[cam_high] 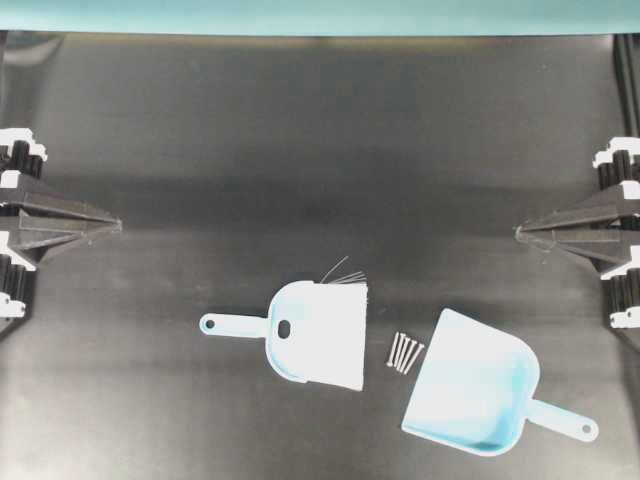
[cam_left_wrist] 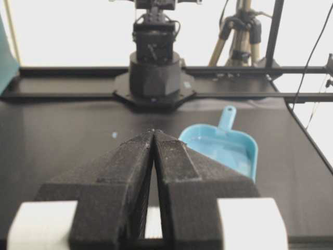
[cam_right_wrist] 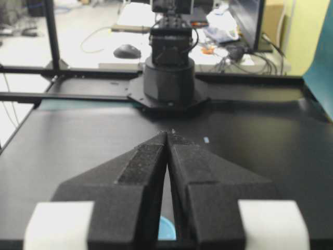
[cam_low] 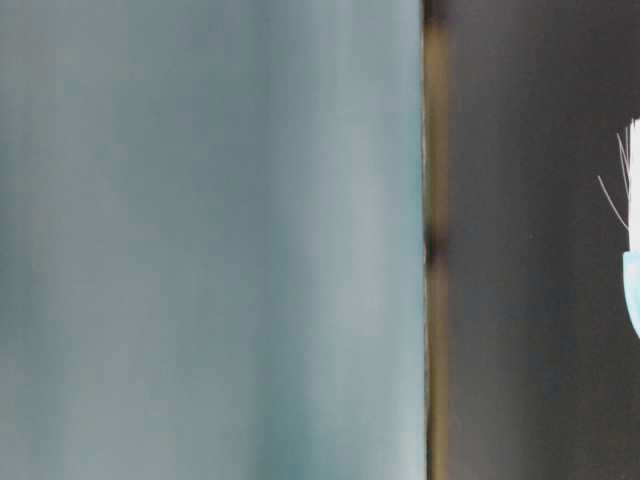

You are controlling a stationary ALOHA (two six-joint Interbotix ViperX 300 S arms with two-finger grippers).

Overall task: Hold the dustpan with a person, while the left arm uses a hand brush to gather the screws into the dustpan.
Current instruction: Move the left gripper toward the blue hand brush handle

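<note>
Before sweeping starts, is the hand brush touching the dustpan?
Apart. The overhead view shows bare black table and the screws between the hand brush and the dustpan.

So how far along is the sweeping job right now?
Nothing looks done yet. The screws lie in a cluster on the mat between the hand brush and the dustpan, none inside it. Nothing is in hand: the left gripper and right gripper sit shut, far apart. Grasping, holding and sweeping all remain.
</note>
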